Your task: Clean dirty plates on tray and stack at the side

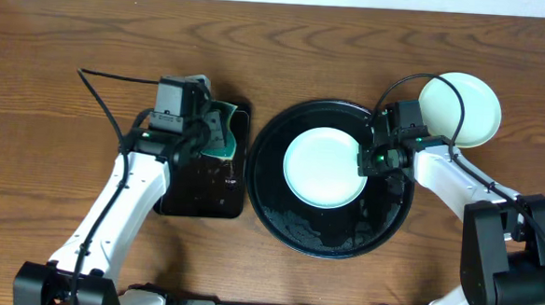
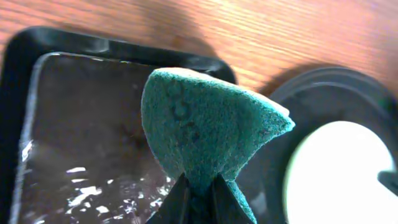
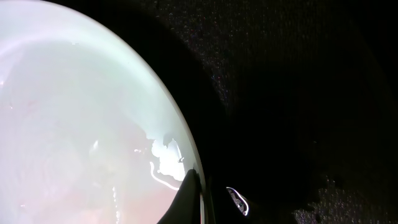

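A pale mint plate (image 1: pixel 323 166) lies in the round black tray (image 1: pixel 324 232), wet, with a faint pinkish film in the right wrist view (image 3: pixel 81 112). My right gripper (image 1: pixel 365 160) is shut on its right rim (image 3: pixel 202 186), one finger on top and one under the edge. My left gripper (image 1: pixel 219 131) is shut on a green sponge (image 2: pixel 205 124) and holds it above the right end of the rectangular black tray (image 2: pixel 74 137). Another pale plate (image 1: pixel 462 108) sits on the table at the upper right, outside the tray.
The rectangular tray (image 1: pixel 201 186) holds shallow water and stands just left of the round tray. The round tray's floor (image 3: pixel 298 93) is wet with droplets. Cables loop above both wrists. Bare wooden table lies behind.
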`<state>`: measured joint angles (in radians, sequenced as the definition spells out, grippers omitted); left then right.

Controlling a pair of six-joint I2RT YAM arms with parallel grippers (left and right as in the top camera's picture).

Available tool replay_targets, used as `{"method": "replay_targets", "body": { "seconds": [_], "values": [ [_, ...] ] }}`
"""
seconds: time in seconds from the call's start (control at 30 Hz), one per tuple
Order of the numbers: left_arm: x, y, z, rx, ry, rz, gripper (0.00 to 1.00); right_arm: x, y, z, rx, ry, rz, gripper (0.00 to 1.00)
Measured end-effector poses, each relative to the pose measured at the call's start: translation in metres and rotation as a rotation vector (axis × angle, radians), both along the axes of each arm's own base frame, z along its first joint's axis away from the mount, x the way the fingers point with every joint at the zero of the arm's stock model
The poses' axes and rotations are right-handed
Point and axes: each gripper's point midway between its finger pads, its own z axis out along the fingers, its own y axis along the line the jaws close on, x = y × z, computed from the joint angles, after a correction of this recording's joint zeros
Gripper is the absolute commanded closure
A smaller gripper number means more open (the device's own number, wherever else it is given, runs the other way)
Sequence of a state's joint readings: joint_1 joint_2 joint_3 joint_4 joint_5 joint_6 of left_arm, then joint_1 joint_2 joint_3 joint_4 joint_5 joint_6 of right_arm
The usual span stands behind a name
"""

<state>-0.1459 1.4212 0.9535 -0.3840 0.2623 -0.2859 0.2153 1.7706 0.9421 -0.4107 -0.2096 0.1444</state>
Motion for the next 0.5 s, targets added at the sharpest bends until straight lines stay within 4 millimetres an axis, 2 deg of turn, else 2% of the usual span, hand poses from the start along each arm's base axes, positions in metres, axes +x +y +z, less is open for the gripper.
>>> {"method": "replay_targets", "body": {
  "seconds": [0.27, 0.5],
  "values": [
    [0.007, 0.011, 0.016, -0.196, -0.022, -0.017, 0.93, 0.000, 0.000, 0.000, 0.000, 0.000, 0.000, 0.99],
    [0.003, 0.011, 0.039, -0.377, -0.072, -0.125, 0.93, 0.000, 0.000, 0.000, 0.000, 0.000, 0.000, 0.99]
  ]
}}
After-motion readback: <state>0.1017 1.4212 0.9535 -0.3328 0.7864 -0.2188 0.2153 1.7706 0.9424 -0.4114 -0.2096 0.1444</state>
